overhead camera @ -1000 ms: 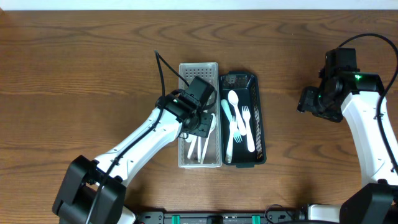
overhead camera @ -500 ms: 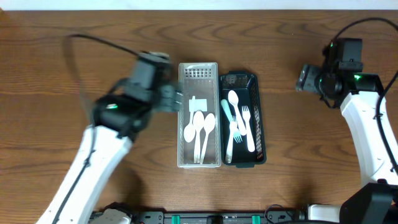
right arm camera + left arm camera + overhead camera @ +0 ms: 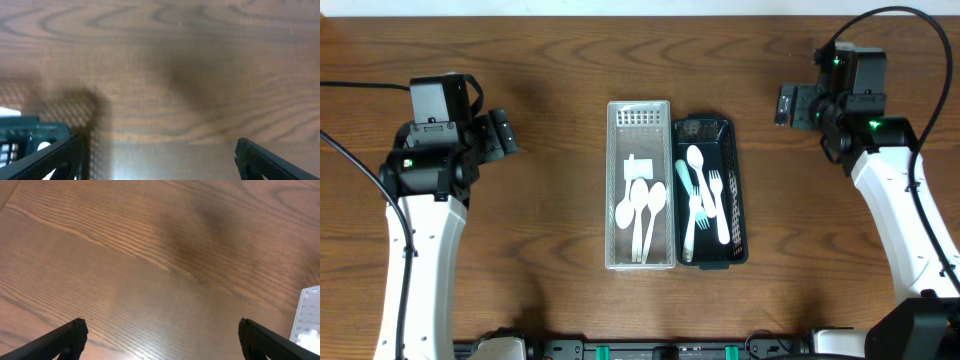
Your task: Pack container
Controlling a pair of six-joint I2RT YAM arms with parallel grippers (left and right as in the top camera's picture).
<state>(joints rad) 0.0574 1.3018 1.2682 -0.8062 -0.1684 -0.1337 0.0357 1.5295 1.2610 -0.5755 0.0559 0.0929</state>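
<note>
While left hand (image 3: 501, 135), right hand (image 3: 788, 104) gape empty, white tray (image 3: 640, 117), black tray (image 3: 704, 128) run near-far.

Left arm (image 3: 418, 245), right arm (image 3: 905, 215): white shells are fitted w/ blk joint housings. Blk cables (image 3: 365, 86) are routed ext. Left gripper (image 3: 161, 332) is finished blk.

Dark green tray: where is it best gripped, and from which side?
Probably take the dark green tray by its far short wall, from above: that end holds no cutlery, so one finger fits inside. The long wall next to the white tray leaves no gap.
</note>
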